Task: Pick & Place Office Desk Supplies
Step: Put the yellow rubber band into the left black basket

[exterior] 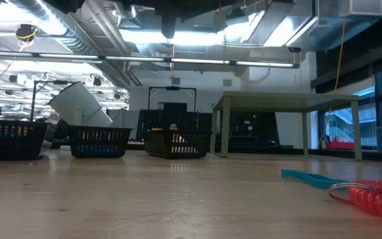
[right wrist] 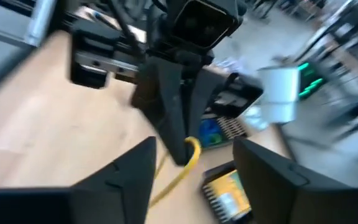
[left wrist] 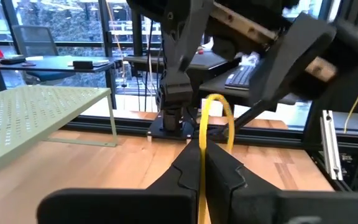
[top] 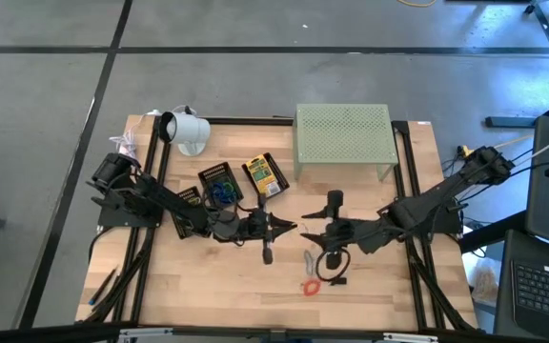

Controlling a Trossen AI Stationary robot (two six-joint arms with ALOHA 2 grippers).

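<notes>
Being handed over mid-desk, a thin yellow rubber band (left wrist: pixel 202 134) is being pinched by the left pincer (top: pixel 284 227); the wide right pincer (top: pixel 309 229) should be withdrawn straight, avoiding snagging.

The desk (top: pixel 255 286) is pale wood with a smooth matt finish. The stand (top: pixel 342 133) looks like perforated painted metal. The yellow band (left wrist: pixel 202 146) looks rubbery.

Wooden desk (top: pixel 217 286) with supplies scattered on it.
Pale green stand (top: pixel 343 138) and white cup (top: pixel 187 131) lie beyond the jaws; black baskets (top: pixel 221 185), yellow packet (top: pixel 264 175) beside them; red coil (top: pixel 311 286), teal band (top: pixel 308 257) just beneath.
</notes>
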